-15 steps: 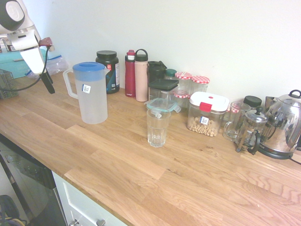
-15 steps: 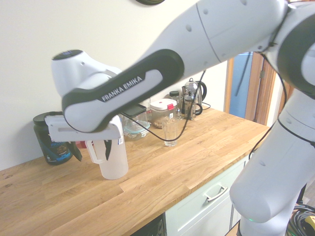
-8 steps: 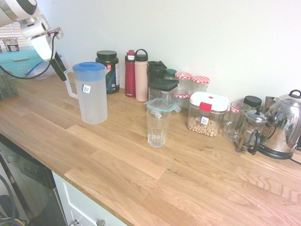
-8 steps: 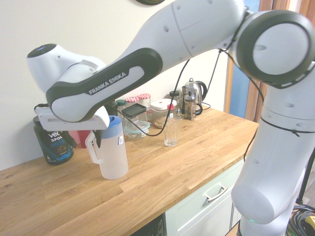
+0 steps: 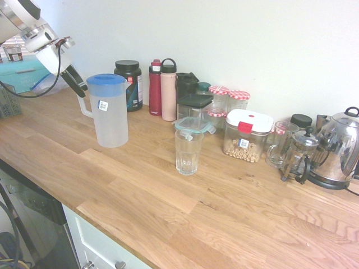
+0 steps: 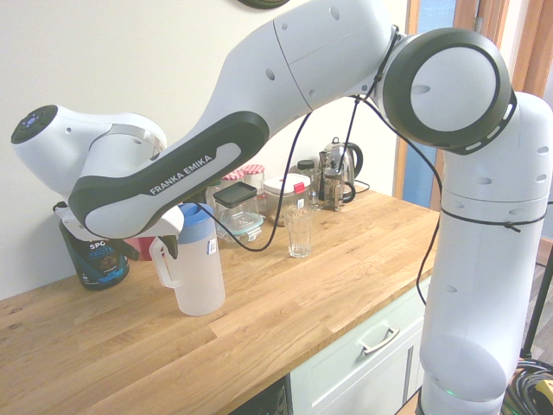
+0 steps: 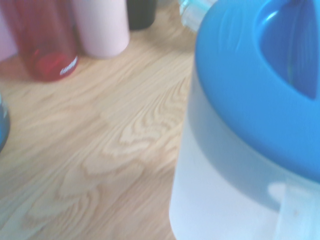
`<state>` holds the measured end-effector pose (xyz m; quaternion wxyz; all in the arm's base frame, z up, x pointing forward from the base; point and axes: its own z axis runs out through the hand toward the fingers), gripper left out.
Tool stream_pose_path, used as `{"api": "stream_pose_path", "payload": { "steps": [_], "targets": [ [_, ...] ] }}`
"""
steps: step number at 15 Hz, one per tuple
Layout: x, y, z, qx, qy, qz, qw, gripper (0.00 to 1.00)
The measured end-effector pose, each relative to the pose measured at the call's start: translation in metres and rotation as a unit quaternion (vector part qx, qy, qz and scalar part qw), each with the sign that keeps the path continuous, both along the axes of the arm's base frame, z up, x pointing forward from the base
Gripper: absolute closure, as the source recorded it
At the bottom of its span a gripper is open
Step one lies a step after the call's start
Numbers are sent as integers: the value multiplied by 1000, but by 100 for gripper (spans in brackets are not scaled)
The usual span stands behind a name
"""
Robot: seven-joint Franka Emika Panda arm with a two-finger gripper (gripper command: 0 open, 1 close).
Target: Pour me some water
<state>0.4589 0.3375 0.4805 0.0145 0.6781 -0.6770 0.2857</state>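
A frosted plastic pitcher [image 5: 110,115] with a blue lid stands upright on the wooden counter [image 5: 140,196]. It also shows in the second exterior view as the pitcher [image 6: 200,270], and its lid and wall fill the wrist view, pitcher [image 7: 240,165]. The water cannot be made out through its frosted wall. A clear ribbed glass [image 5: 188,152], glass [image 6: 300,232], stands apart from it toward the kettle. My gripper [image 5: 78,88], gripper [image 6: 155,251], is open at the top of the pitcher's handle [image 5: 83,103], tilted, holding nothing.
Along the wall stand a dark tub [image 5: 130,84], a red bottle [image 5: 155,88], a pink bottle [image 5: 168,92], several jars, a snack container [image 5: 245,135], a French press [image 5: 298,158] and a kettle [image 5: 337,148]. A teal box [image 5: 17,75] sits far left.
My gripper has swung from the far left toward the pitcher and now sits at its handle. It stayed open. Pitcher and glass have not moved.
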Motion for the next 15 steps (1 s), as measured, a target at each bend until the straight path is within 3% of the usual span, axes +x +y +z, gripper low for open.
{"api": "stream_pose_path", "payload": {
  "steps": [15],
  "targets": [
    [8, 2, -6, 10, -14, 4, 1000, 100]
  ]
}}
